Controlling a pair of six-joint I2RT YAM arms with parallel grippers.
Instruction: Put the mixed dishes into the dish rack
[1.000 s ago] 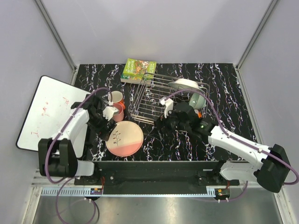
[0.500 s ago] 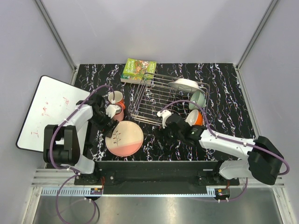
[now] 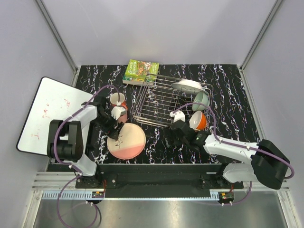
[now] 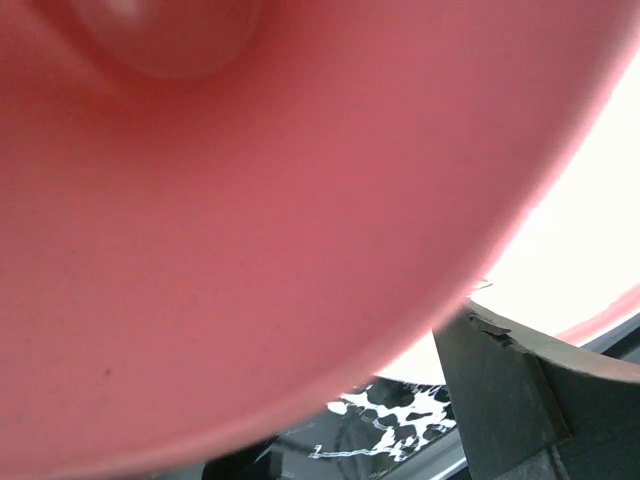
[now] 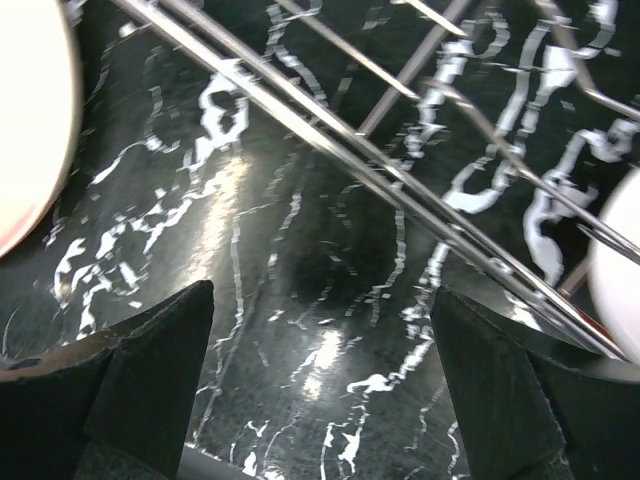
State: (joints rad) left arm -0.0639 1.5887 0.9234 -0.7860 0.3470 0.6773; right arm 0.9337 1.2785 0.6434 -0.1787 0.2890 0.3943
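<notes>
Roughly half done, judging by what's where. In the dish rack (image 3: pixel 156 97): large white plate (image 3: pixel 188 85) at the far right, pale green bowl (image 3: pixel 201 100) just nr side of it, and small cream bowl w/ orange outside (image 3: pixel 198 120) at the nr-right corner; it looks to be inside the wires, and the right wrist view puts it behind the rack's edge bar. The rack's left and middle bars are bare. Not yet loaded, all on the table (image 3: pixel 228 95) left of the rack: pink-and-cream leaf plate (image 3: pixel 126 140) lying flat nr the front edge, plus two cups, orange far cup (image 3: pixel 117 99) and salmon-pink near cup (image 3: pixel 122 114), close together. Left gripper (image 3: pixel 114 116) is right at the near cup w/ jaws spread wide; pink wall fills the left wrist view, so it's lined up on the cup, but no squeeze shows. Right gripper (image 5: pixel 320 300) has jaws apart and empty, low over bare table just outside the rack's nr edge, betw. leaf plate and orange bowl. Prob. step in hand is cup pickup by the left arm; after that the 2nd cup and leaf plate remain.
</notes>
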